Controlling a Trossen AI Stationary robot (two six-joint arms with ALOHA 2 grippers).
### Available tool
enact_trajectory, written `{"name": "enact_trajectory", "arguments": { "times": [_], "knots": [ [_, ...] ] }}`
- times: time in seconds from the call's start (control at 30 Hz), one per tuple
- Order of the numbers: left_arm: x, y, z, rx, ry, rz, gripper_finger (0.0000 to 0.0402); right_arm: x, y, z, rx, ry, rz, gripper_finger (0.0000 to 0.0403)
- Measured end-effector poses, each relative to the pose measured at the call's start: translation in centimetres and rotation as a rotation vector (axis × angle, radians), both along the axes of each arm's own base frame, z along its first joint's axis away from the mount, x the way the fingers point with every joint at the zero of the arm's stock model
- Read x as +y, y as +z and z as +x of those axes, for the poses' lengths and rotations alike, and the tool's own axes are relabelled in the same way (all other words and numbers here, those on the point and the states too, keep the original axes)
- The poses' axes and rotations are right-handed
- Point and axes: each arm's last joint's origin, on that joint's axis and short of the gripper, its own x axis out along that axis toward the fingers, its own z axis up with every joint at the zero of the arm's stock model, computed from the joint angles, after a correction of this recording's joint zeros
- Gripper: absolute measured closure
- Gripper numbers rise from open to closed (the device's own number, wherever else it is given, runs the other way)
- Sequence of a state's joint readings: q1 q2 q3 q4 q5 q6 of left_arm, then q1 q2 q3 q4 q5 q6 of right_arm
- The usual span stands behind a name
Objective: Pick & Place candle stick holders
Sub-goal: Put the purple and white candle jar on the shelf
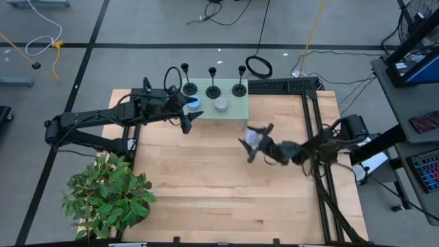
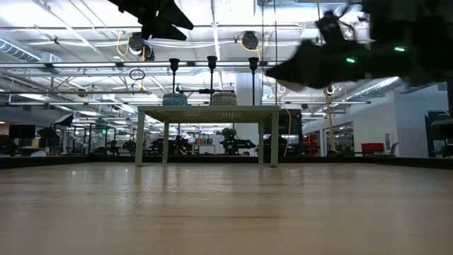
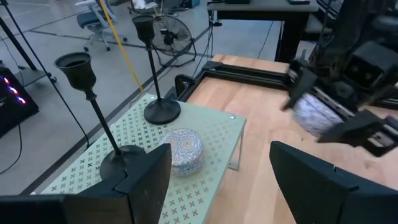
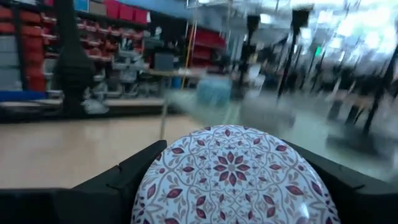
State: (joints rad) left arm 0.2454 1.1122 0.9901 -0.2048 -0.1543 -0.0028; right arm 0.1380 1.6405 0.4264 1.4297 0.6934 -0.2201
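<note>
Three black candle stick holders (image 1: 188,86) (image 1: 214,89) (image 1: 239,88) stand upright on their round bases on a small green perforated stand (image 1: 233,113) at the table's far middle. Two of them show in the left wrist view (image 3: 93,112) (image 3: 152,68). A patterned round tin (image 3: 183,149) and a blue tin (image 1: 194,103) also sit on the stand. My left gripper (image 1: 189,118) is open and empty at the stand's left near corner. My right gripper (image 1: 255,140) is shut on a second patterned round tin (image 4: 233,177) above the table, right of the stand. My right gripper pinches the round tin by its side wall (image 4: 155,180) between its two fingers, one on each side. The fingers reach in from the table's right. The tin's patterned flat face (image 4: 230,162) is turned toward the wrist. The tin is lifted clear of the table.
A potted green plant (image 1: 110,195) stands at the table's near left corner. A black frame (image 1: 312,103) runs along the far right and right edges. Bare wood (image 1: 206,185) lies across the table's middle and near side.
</note>
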Motion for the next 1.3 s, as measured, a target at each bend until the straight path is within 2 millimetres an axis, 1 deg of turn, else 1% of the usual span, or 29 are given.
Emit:
{"name": "enact_trajectory", "arguments": {
  "times": [0.07, 0.13, 0.2, 0.27, 0.33, 0.4, 0.53, 0.63, 0.87, 0.97, 1.1, 1.2, 1.3],
  "knots": [
    [0.0, 0.0, 0.0, 0.001, 0.0, 0.0, 0.0128, -1.5, 1.3, 1.7, 0.032, -0.042, -0.081, 0.0121],
    [0.0, 0.0, 0.0, 0.001, 0.0, 0.0, 0.0128, -3.3, 2.4, 3.8, 0.114, -0.103, -0.127, 0.0122],
    [0.0, 0.0, 0.0, 0.002, -0.002, 0.003, 0.0128, -5.3, 3.0, 5.5, 0.246, -0.158, -0.133, 0.0124],
    [0.0, 0.0, 0.0, 0.003, -0.009, 0.001, 0.0128, -7.3, 3.7, 6.7, 0.342, -0.202, -0.084, 0.0125],
    [-0.1, 0.0, 0.0, 0.002, -0.025, -0.004, 0.0128, -9.3, 4.5, 7.4, 0.384, -0.199, -0.003, 0.0124],
    [-0.1, 0.0, 0.0, 0.002, -0.041, -0.009, 0.0128, -10.9, 5.0, 7.6, 0.386, -0.185, 0.089, 0.0122],
    [-0.2, -0.1, 0.0, 0.005, -0.071, -0.018, 0.0128, -13.0, 5.0, 7.2, 0.333, -0.127, 0.221, 0.0124],
    [-0.2, -0.1, 0.1, 0.006, -0.076, -0.018, 0.0128, -13.7, 4.8, 6.9, 0.335, -0.099, 0.259, 0.0124],
    [-0.2, -0.1, 0.1, 0.022, -0.091, 0.021, 0.0128, -13.9, 4.3, 6.7, 0.395, -0.104, 0.264, 0.012],
    [-0.2, -0.1, 0.1, 0.021, -0.091, 0.021, 0.0128, -13.9, 4.3, 6.7, 0.418, -0.099, 0.23, 0.0119],
    [-0.2, -0.2, 0.0, 0.027, -0.091, 0.019, 0.0128, -13.9, 4.5, 6.7, 0.464, -0.085, 0.134, 0.0115],
    [-0.2, -0.3, 0.0, 0.039, -0.091, 0.014, 0.0128, -14.0, 5.0, 6.9, 0.444, -0.079, 0.071, 0.0115],
    [-0.2, -0.4, 0.0, 0.049, -0.09, 0.007, 0.0128, -14.0, 5.3, 7.0, 0.422, -0.079, 0.043, 0.012]
  ]
}}
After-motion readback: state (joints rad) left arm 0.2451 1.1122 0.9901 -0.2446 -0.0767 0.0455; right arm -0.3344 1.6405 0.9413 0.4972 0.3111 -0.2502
